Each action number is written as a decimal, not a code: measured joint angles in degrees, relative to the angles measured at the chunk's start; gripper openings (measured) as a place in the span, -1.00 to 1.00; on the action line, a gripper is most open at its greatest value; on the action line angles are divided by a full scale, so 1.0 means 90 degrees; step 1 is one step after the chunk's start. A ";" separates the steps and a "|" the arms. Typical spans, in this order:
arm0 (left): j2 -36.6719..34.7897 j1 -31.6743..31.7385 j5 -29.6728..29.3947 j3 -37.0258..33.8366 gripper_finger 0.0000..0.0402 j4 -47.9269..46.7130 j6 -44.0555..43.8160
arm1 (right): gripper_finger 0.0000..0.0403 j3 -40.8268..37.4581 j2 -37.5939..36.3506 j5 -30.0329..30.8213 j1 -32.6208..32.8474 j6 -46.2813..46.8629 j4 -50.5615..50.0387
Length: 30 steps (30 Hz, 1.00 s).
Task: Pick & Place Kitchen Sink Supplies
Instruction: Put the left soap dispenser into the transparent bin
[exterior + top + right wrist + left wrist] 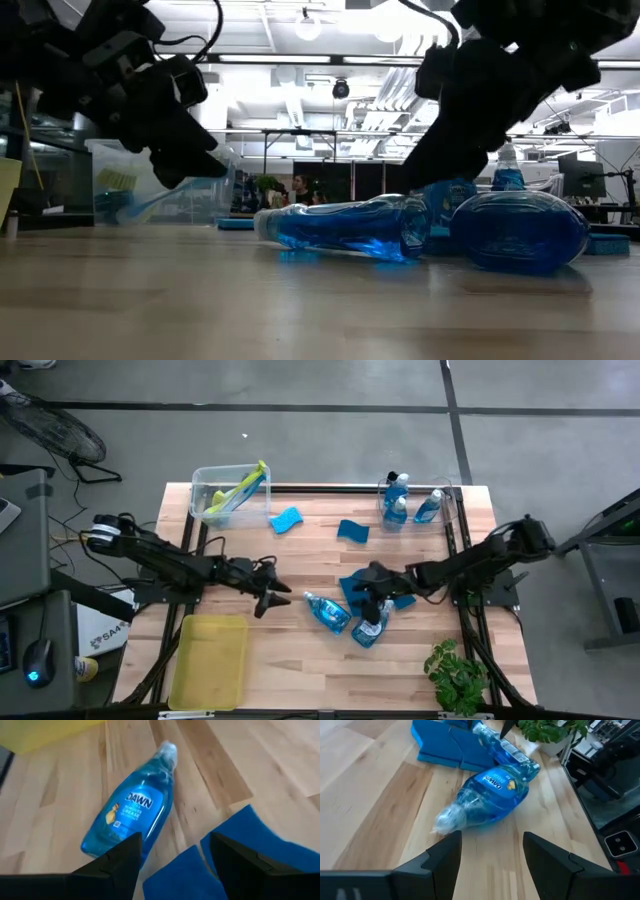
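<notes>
Two clear bottles of blue dish soap lie on their sides mid-table: the left bottle and the right bottle. Both also show in the low view, the left bottle and the right bottle. Flat blue sponges lie beside them. My left gripper is open, just left of the left bottle, whose cap end points toward it. My right gripper is open, low over the sponges, with a bottle ahead of it.
A clear bin at the far left holds yellow-green brushes. A clear bin at the far right holds upright soap bottles. Two loose sponges lie at the back, the left sponge and the right sponge. A yellow tray lies near left and a potted plant near right.
</notes>
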 joint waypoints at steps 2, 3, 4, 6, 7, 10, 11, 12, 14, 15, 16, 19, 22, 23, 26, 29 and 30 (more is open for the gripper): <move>0.0202 0.0000 0.0000 0.0158 0.04 0.0024 0.0012 | 0.12 0.0000 0.0192 0.0124 0.0084 0.0000 0.0116; 0.0280 0.0006 0.0000 0.0209 0.04 0.0009 0.0010 | 0.12 0.0000 0.0293 0.0146 0.0119 0.0000 0.0232; 0.0359 0.0010 -0.0004 0.0259 0.04 -0.0005 0.0010 | 0.11 0.0000 0.0376 0.0128 0.0152 0.0000 0.0327; 0.0544 0.0010 -0.0073 0.0381 0.04 -0.0015 0.0012 | 0.11 0.0000 0.0520 0.0068 0.0211 0.0018 0.0563; 0.0622 0.0010 -0.0098 0.0412 0.04 -0.0023 0.0010 | 0.12 0.0000 0.0578 0.0048 0.0242 0.0034 0.0702; 0.0835 0.0012 -0.0124 0.0512 0.04 -0.0055 -0.0009 | 0.11 0.0000 0.0729 0.0033 0.0352 0.0069 0.0993; 0.0878 0.0012 -0.0142 0.0528 0.04 -0.0047 -0.0012 | 0.11 0.0000 0.0759 0.0029 0.0392 0.0052 0.1065; 0.0923 0.0012 -0.0185 0.0545 0.04 -0.0044 -0.0011 | 0.12 0.0000 0.0767 0.0031 0.0429 0.0024 0.1078; 0.1010 0.0012 -0.0285 0.0556 0.04 -0.0049 -0.0014 | 0.11 0.0000 0.0765 0.0029 0.0490 0.0017 0.1170; 0.1036 0.0012 -0.0284 0.0556 0.04 -0.0049 -0.0015 | 0.11 0.0002 0.0764 0.0029 0.0524 0.0017 0.1204; 0.1051 0.0012 -0.0287 0.0556 0.04 -0.0049 -0.0041 | 0.11 0.0002 0.0763 0.0024 0.0561 0.0021 0.1210; 0.1148 0.0012 -0.0289 0.0569 0.04 -0.0097 -0.0239 | 0.12 0.0000 0.0763 0.0045 0.0653 0.0125 0.1306; 0.1248 0.0012 -0.0288 0.0566 0.04 -0.0091 -0.0393 | 0.11 0.0002 0.0760 0.0058 0.0662 0.0285 0.1297; 0.1267 0.0012 -0.0289 0.0566 0.04 -0.0091 -0.0460 | 0.12 0.0002 0.0760 0.0060 0.0657 0.0313 0.1300; 0.1275 0.0012 -0.0289 0.0566 0.04 -0.0092 -0.0561 | 0.11 0.0002 0.0760 0.0090 0.0684 0.0332 0.1316; 0.1275 0.0012 -0.0289 0.0566 0.04 -0.0092 -0.0561 | 0.11 0.0040 0.0760 0.0082 0.0766 0.0261 0.1486; 0.1275 0.0012 -0.0288 0.0566 0.04 -0.0092 -0.0560 | 0.11 0.0104 0.0760 0.0099 0.0789 0.0186 0.1481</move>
